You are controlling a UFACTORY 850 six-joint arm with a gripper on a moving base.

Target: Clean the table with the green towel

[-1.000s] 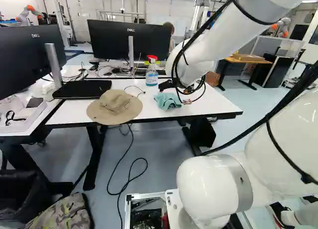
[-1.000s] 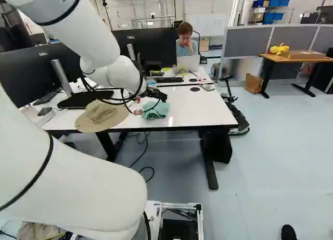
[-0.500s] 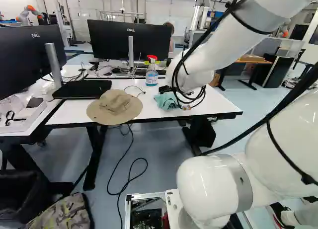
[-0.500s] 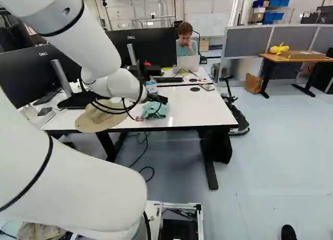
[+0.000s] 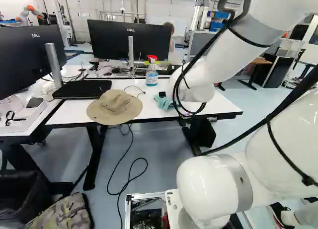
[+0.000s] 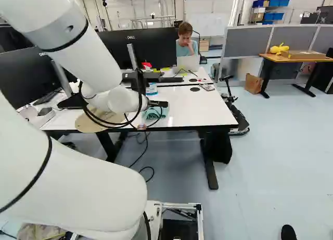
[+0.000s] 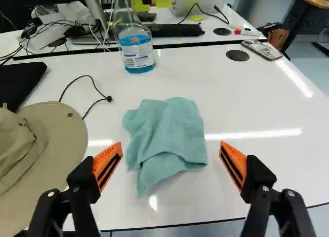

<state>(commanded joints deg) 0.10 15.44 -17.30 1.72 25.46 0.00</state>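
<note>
On the white desk (image 7: 267, 98), going left to right: a floppy khaki cloth sun hat (image 7: 31, 149), then the crumpled green terry towel (image 7: 167, 137) lying loose near the front edge, a blue-liquid spray bottle (image 7: 134, 36) behind it. The black two-finger gripper (image 7: 169, 162) hangs wide open, jaws straddling the towel, touching nothing. To grip well, drop straight onto the bunched middle, clear of the hat's cord (image 7: 87, 90).
</note>
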